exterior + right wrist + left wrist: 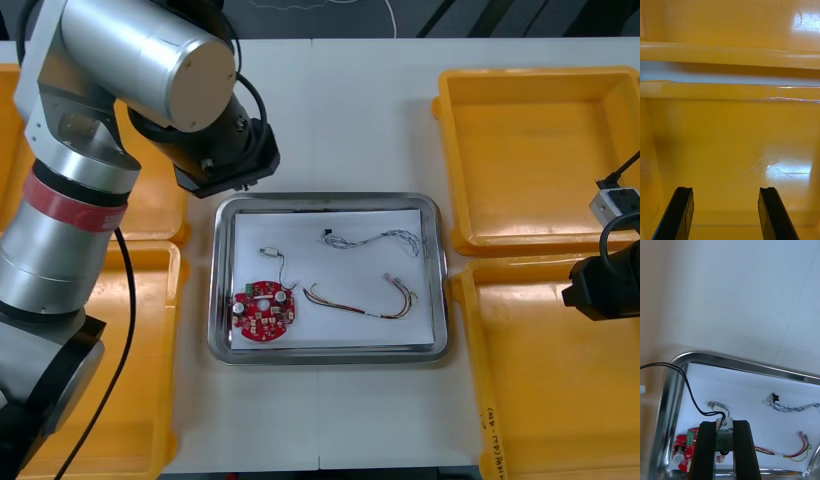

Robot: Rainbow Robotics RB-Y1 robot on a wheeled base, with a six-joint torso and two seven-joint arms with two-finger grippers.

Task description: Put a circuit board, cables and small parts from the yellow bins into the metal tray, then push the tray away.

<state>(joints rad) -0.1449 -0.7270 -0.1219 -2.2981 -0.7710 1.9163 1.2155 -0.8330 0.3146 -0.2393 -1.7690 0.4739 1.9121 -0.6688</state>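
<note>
Nearest, a bare strip of table [320,420] ran btwn the table's near edge and the near rim of the metal tray [325,353]. Right of the tray, over the near-right yellow bin [545,400], the right gripper [725,191] hung w/ jaws wide apart, nothing btwn them. In the front view its body was cut off at the side. Left of the tray, the near-left yellow bin [150,400] was largely covered by the left arm [70,230]. Both bins' rims sat just beside the tray's sides, narrow gaps only.

Inside the tray, on white:
- red circuit board [265,310] in the near-left corner, partly hidden behind a finger in the left wrist view
- red and yellow cable [350,310] right of it
- blue and white cable [385,234] farther back
- a loose small metal part [268,252] w/ thin lead, just beyond the board

Over the tray's far-left corner the left gripper [724,424] hovered, jaws clamped on a small metal part [724,435]. Its black cable [693,399] ran out over the tray's left rim, far end cut off. Front view hid those jaws under the wrist block. Beyond the tray's far rim lay wide open table to the far edge. The far-right yellow bin [540,150] stood just off the tray's far-right corner.
</note>
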